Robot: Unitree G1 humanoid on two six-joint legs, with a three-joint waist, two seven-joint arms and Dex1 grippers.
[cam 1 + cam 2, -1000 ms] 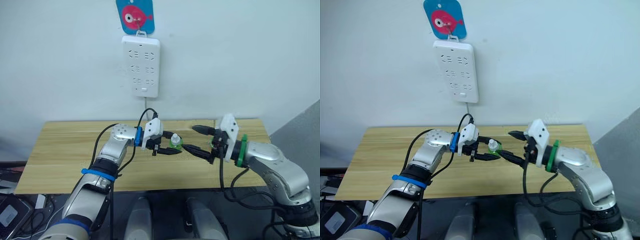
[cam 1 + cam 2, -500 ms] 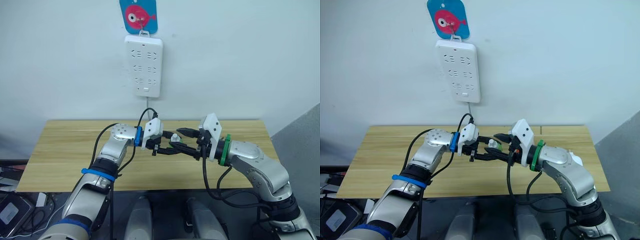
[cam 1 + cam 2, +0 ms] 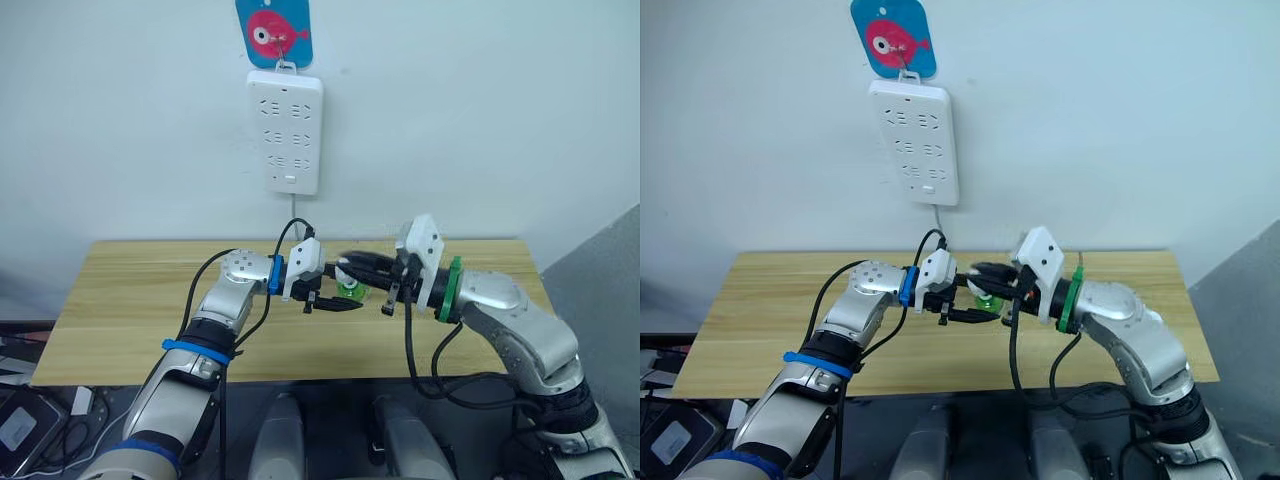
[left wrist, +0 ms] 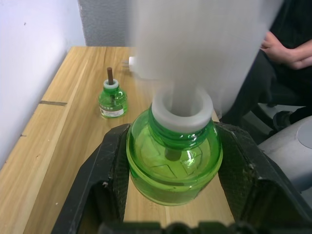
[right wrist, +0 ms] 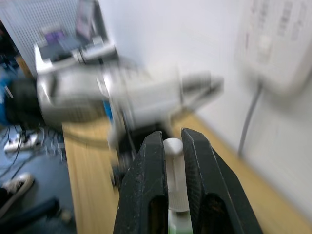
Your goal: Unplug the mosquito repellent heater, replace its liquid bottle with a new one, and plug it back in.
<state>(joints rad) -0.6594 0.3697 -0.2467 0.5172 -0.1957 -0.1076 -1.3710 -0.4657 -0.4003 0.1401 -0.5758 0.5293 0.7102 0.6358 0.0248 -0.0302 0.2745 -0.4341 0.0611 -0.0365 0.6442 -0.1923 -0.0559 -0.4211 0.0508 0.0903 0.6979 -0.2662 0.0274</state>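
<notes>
While the head view shows both arms meeting above the table (image 3: 130, 300), the left gripper (image 3: 335, 296) holds the green bottle (image 3: 350, 289) and the right gripper (image 3: 352, 264) reaches over its top. From the left wrist, the fingers (image 4: 100, 180) clamp the bottle's round belly, neck pointing up across them, a spare bottle (image 4: 112, 99) standing beyond; smooth, light plastic, probably slippery, best held at the belly. From the right wrist, the fingers (image 5: 146, 195) pinch a white cap-like piece (image 5: 173, 170); whether that is the heater I cannot tell.
</notes>
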